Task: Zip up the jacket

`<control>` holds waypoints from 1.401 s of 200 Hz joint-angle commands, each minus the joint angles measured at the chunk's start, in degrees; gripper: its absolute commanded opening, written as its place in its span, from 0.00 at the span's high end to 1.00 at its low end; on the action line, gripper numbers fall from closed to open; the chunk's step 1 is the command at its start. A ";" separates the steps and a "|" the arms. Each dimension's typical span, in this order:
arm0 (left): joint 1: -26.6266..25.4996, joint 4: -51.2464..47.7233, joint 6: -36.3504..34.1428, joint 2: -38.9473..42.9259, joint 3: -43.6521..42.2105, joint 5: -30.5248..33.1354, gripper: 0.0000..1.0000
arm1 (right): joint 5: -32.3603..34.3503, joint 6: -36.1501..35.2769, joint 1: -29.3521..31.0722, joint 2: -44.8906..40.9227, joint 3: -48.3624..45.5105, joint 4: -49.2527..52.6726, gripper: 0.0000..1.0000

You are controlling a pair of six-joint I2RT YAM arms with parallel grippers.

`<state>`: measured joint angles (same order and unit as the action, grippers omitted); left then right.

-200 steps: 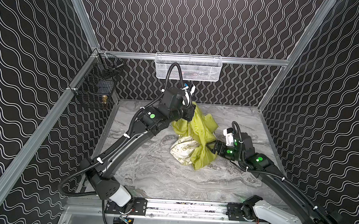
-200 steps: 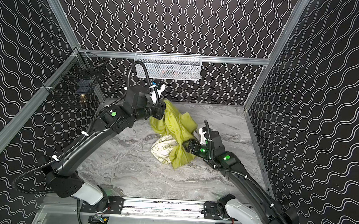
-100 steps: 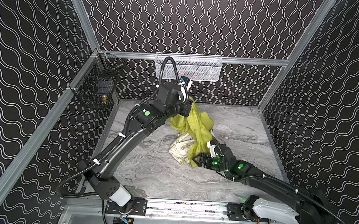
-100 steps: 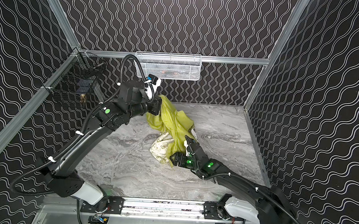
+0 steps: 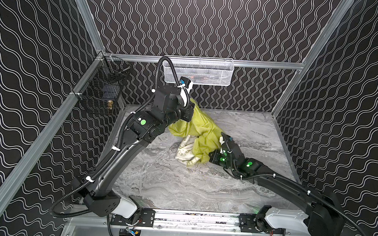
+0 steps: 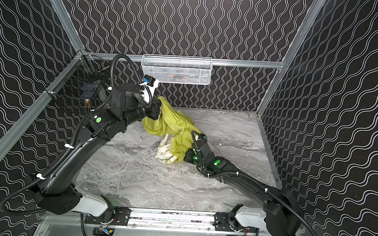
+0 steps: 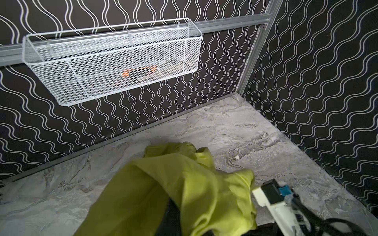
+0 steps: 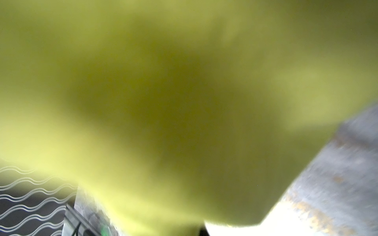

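Works over a grey marbled surface (image 5: 180,189) below the white mesh basket (image 5: 198,71). Holds the jacket (image 5: 201,132) as one slanted drape of lime-green cloth, with the high end close under the basket and the low end well out from the basket, down on the surface. Takes that slant as the long axis. Pinches the high end in the left claw (image 5: 191,111), pressed together on a bunch of cloth just below the basket, and lets the rest fall away from the tips. Has the right claw (image 5: 211,157) at the low end, farther from the basket, pressed together and wrapped in green cloth. Gets only blurred green close against the lens in the right wrist view, so reads this as a pinch on the lower edge without seeing the tips themselves. Leaves a crumpled fold of cream printed lining (image 5: 186,151) on the surface, touching the green drape, just beside the right claw and about as far from the basket. Finds no zipper teeth or slider in any view. Counts neither arm as nearer: one at each end of the axis, both against the cloth. Probably calls for lifting the low end and drawing it out to the right, nearer the basket, to pull the cloth taut and bring the front edges into sight.
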<state>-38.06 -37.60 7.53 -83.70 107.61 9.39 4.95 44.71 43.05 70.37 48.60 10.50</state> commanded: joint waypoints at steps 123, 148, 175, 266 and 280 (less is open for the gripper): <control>0.31 -0.89 -11.12 -0.88 9.42 9.15 1.00 | -9.67 -18.32 -14.12 -6.89 28.96 19.28 1.00; 0.31 -0.62 -12.31 0.59 8.66 10.09 1.00 | -10.49 -19.40 -14.80 -6.74 33.71 20.99 1.00; 0.35 -1.28 -13.36 1.39 8.46 12.49 1.00 | -12.08 -20.22 -15.78 -6.11 38.06 22.35 1.00; 0.45 -2.29 -14.27 2.62 2.11 17.83 1.00 | -20.03 -19.07 -23.42 -4.88 37.95 22.64 1.00; 0.60 -2.48 -13.99 2.51 0.43 17.55 1.00 | -21.74 -19.12 -25.09 -4.41 37.13 22.46 1.00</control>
<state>-37.76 -40.82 -6.13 -81.38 109.91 25.87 -13.13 25.71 19.97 65.58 86.65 34.68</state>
